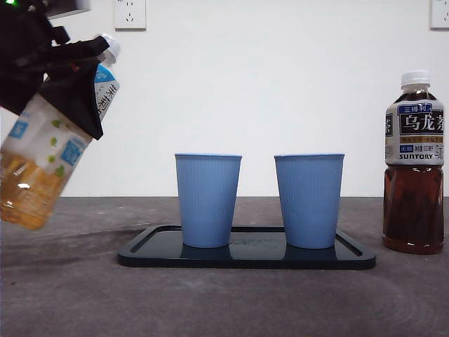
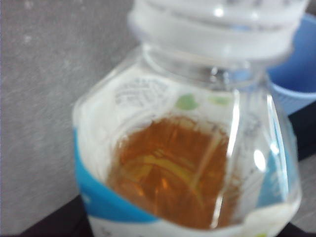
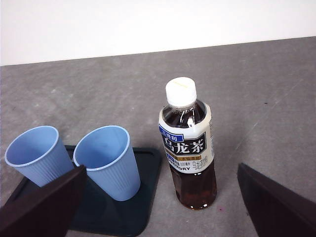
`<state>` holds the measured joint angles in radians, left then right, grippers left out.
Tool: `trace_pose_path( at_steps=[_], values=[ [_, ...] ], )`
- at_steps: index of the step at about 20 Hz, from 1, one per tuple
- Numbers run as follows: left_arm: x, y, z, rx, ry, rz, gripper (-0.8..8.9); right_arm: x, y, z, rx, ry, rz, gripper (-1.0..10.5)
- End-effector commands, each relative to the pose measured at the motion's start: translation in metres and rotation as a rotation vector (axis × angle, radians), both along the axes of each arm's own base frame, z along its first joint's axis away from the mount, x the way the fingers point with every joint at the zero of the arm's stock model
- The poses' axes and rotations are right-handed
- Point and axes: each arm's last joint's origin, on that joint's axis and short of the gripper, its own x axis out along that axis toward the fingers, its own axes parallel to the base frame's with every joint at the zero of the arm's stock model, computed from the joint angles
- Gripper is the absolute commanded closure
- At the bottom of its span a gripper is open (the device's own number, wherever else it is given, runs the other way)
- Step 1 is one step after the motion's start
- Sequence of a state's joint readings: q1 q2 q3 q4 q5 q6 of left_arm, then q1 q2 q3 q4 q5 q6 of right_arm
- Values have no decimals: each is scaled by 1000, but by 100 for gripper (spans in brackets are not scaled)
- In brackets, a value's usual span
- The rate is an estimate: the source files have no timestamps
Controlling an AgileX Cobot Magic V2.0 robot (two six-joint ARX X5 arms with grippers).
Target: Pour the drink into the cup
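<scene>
L pincer (image 1: 66, 88) is up at the far left of the front view, clamped on the light tea bottle (image 1: 49, 147) around its upper body, just below the neck. Bottle is lifted clear of the worktop (image 1: 224, 302) and tilted, cap end up and leaning toward the cups, base down and out to the left edge. White cap (image 1: 110, 44) is on. Amber liquid sits pooled in the lower end; label is white/blue w/ green leaf marks.

L wrist cam is looking down the bottle (image 2: 187, 148) from the neck: cap ring close to the lens, amber tea below, rim of a blue cup (image 2: 296, 74) beyond it. Own jaw tips show at the bottom corners there, either side of the bottle.

Tray (image 1: 245, 253), dark, flat on the worktop at centre. Two blue ribbed cups stand upright on it: left cup (image 1: 208, 200) and right cup (image 1: 309, 200), side by side w/ a gap, not touching. No liquid seen in either from the R wrist cam.

Dark oolong bottle (image 1: 414, 161) stands upright on the worktop right of the tray, off it, capped, mostly full.

R pincer (image 3: 163, 207) is held back from the oolong bottle and right cup, jaws spread wide, gripping nothing. Oolong bottle (image 3: 187, 148) sits between the jaws in that view, no contact.
</scene>
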<state>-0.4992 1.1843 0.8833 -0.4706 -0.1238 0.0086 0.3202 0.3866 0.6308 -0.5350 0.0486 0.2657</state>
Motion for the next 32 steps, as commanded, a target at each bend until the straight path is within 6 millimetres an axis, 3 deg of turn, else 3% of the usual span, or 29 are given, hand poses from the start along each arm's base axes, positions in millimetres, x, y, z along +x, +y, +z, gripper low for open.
trace_pose_path(
  at_steps=[1, 12, 20, 32],
  values=[
    [9, -10, 20, 81, -21, -25, 637, 0, 0, 5, 3, -19, 6, 460],
    [35, -59, 35, 449, 76, -109, 637, 0, 0, 5, 21, -15, 0, 460],
    [39, -86, 23, 699, 49, -144, 636, 0, 0, 5, 20, -15, 1, 460],
    [35, -103, 10, 935, -4, -152, 636, 0, 0, 5, 20, -14, 1, 460]
  ],
)
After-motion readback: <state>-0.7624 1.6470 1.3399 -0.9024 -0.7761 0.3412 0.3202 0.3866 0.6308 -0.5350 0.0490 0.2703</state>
